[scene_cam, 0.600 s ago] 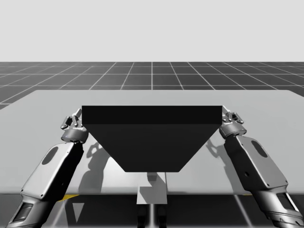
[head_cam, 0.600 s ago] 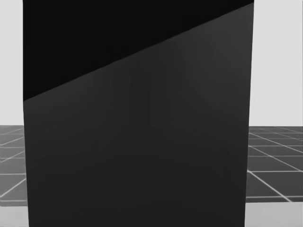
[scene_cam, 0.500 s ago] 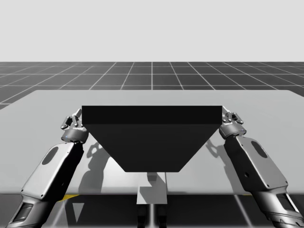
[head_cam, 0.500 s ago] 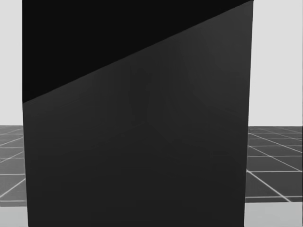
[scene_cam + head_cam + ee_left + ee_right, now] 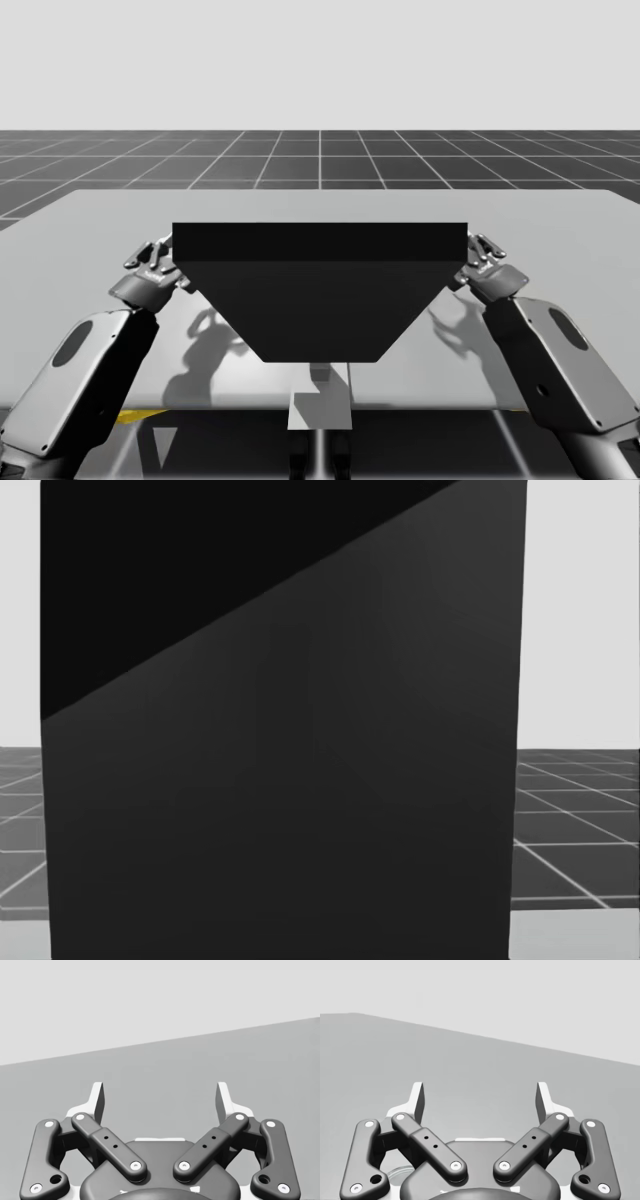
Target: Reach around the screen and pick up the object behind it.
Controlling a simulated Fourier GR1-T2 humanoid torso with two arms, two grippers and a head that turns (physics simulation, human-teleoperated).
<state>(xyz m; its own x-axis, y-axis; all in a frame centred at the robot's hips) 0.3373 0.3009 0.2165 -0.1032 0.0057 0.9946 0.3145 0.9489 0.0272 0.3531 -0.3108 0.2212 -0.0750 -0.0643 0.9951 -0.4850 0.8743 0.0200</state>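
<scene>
1. My left gripper (image 5: 161,1097) has its fingers spread wide, with the grey table (image 5: 250,1050) ahead of them.
2. My right gripper (image 5: 481,1097) is spread just as wide over the same table.
3. From the high view, the left gripper (image 5: 150,262) sits just beside the left end of the screen (image 5: 320,290), and the right gripper (image 5: 487,257) sits just beside its right end.
4. The dark screen stands across the middle of the table, between my arms.
5. The object lies hidden behind the screen, so I cannot tell where.
</scene>
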